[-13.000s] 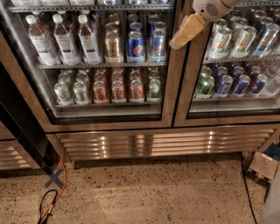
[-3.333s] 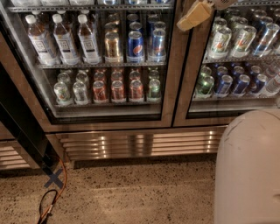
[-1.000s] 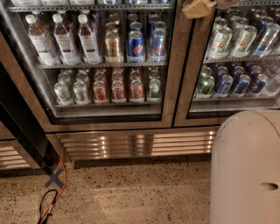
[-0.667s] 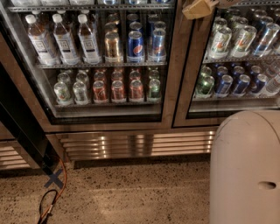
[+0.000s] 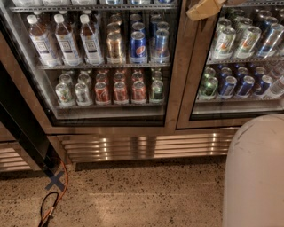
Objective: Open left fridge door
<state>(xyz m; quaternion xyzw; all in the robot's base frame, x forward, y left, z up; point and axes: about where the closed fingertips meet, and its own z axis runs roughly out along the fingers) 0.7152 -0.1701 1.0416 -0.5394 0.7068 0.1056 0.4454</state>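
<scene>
Although the top edge cuts off most of it, we can see the tan tool [image 5: 205, 9] high up, in front of the upright frame where the two glass doors meet. So little of it shows that we cannot tell whether it is wide or narrow, nor whether it touches the frame.

The left fridge door [image 5: 104, 66] fills the upper left and middle and lies flush with the right door [image 5: 239, 57], closed. Its top is out of view. Through its glass we make out white-capped bottles [image 5: 66, 37], a Pepsi can [image 5: 138, 46] and red cans [image 5: 120, 91] on the shelf below; most other labels are hard to read behind reflections.

A pale rounded robot body [image 5: 255, 177] hides the lower right corner of the fridge and floor. At lower left, an orange cable [image 5: 62, 186] runs past a blue cross [image 5: 55, 181] on the speckled floor [image 5: 142, 195].
</scene>
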